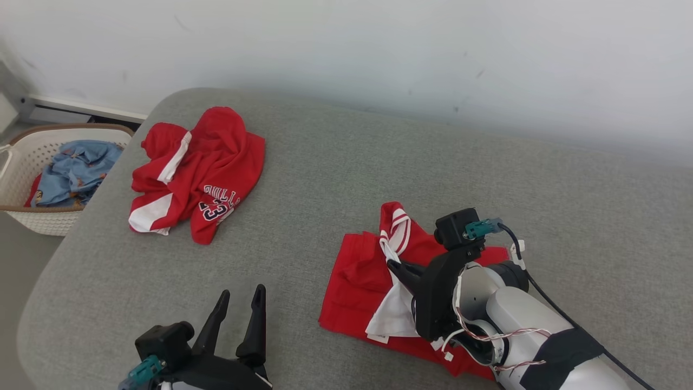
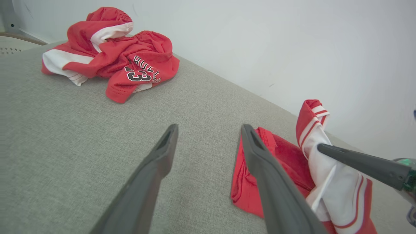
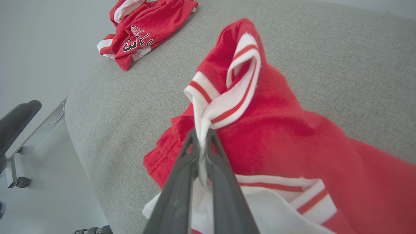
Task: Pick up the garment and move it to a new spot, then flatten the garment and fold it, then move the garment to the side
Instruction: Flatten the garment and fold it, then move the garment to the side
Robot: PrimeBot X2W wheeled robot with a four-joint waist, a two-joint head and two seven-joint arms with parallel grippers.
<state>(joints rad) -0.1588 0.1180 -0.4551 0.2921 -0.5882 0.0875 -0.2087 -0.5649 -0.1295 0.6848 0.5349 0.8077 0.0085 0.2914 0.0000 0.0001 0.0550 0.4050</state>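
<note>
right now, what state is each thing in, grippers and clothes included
right gripper, shut on the red garment at its white striped trim
left gripper, open, holding nothing
red garment, mostly flat, trim pinched up
number 23 garment, crumpled in a heap
laundry basket, holding blue clothing

- Grey fabric surface (image 1: 325,179): broad, with rounded corners, set against the wall.
- White wall (image 1: 379,49): plain, with faint scuff marks.
- Crumpled red-and-white jersey (image 1: 197,173): lies at the surface's far left; the number 23 is visible.
- Pale perforated basket (image 1: 21,157): stands beside the surface's left edge and holds blue patterned cloth (image 1: 76,170).
</note>
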